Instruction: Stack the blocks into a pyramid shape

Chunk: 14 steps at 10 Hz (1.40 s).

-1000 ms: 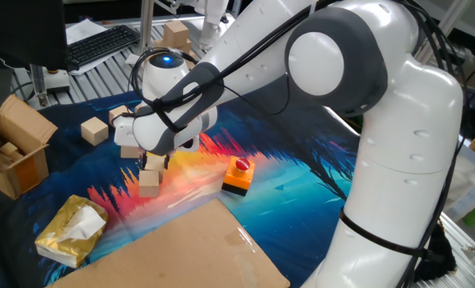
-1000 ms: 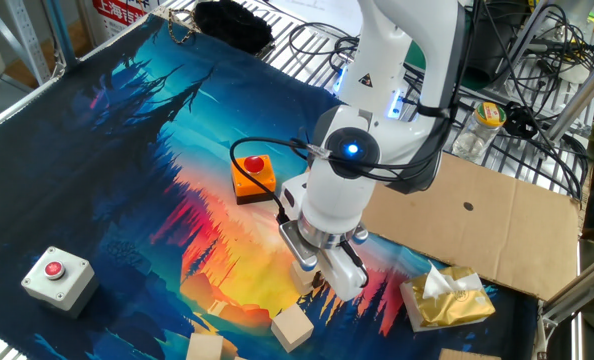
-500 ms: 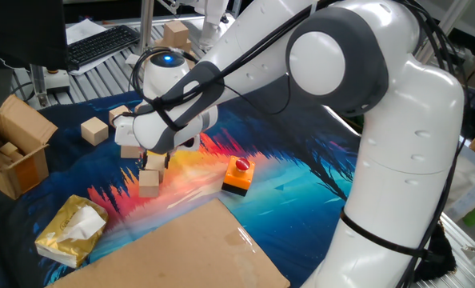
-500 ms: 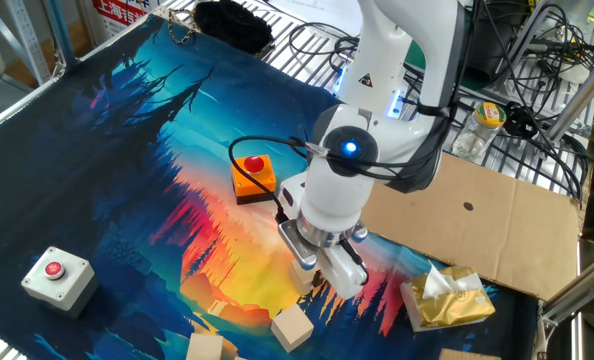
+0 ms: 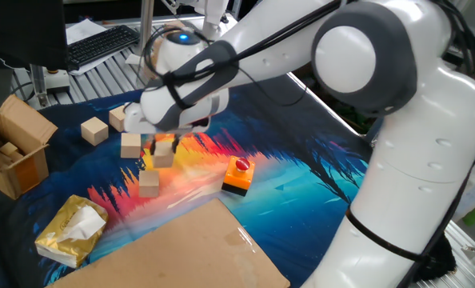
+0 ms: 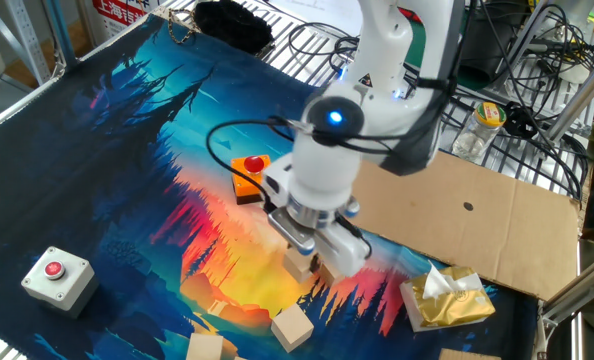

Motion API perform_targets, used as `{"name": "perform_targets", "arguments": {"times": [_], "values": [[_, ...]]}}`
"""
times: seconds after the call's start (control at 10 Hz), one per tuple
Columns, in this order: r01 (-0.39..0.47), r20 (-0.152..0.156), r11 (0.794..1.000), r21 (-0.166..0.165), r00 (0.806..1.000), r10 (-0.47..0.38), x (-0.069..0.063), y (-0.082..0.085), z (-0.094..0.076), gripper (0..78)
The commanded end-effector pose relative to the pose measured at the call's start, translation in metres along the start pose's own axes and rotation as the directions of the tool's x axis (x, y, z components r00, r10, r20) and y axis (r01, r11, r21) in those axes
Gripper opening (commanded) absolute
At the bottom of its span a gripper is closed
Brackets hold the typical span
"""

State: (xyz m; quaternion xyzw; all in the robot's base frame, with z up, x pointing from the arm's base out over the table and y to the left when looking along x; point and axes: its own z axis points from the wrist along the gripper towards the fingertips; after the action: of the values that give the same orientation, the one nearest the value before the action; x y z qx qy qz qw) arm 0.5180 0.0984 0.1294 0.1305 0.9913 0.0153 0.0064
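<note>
One block (image 5: 164, 154) is gripped in the pincer (image 5: 162, 150), raised clear of the counter (image 5: 301, 184). A second block (image 5: 149, 183) is seen lying below, slightly toward the camera. Others are scattered behind.

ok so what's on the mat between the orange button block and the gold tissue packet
In one fixed view, a single wooden block sits on the mat between the orange button block and the gold tissue packet; the rest is bare mat.
</note>
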Motion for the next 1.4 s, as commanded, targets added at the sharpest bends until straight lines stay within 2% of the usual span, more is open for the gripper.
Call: {"name": "perform_targets", "arguments": {"times": [0.1, 0.7, 1.4], "values": [[0.209, 0.006, 0.978, -0.025, 0.978, -0.209, -0.020, -0.038, -0.013, 1.1], [0.269, 0.018, 0.963, -0.007, 0.963, -0.269, -0.028, -0.059, -0.009, 1.1], [0.279, 0.012, 0.960, 0.002, 0.960, -0.279, -0.035, -0.066, -0.008, 1.1]]}}
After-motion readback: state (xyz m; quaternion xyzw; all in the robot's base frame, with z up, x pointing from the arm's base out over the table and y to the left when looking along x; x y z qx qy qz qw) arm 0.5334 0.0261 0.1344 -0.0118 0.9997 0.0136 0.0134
